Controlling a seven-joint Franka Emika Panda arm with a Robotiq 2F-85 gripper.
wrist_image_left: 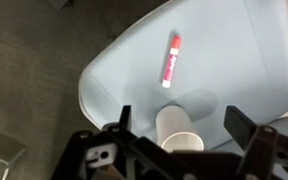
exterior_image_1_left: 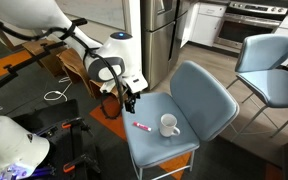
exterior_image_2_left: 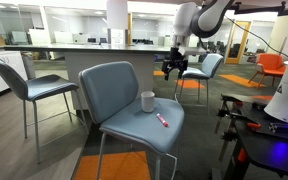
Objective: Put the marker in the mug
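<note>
Chair seat (exterior_image_1_left: 152,146) serves as our worktop | marker (wrist_image_left: 171,60) lies flat on it near upright mug (wrist_image_left: 181,133), not touching | our gripper (exterior_image_2_left: 175,70) hangs above, jaws spread wide, empty: we judge so it can straddle the marker for pickup.

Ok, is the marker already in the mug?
No, the marker lies flat on the chair seat beside the mug.
</note>
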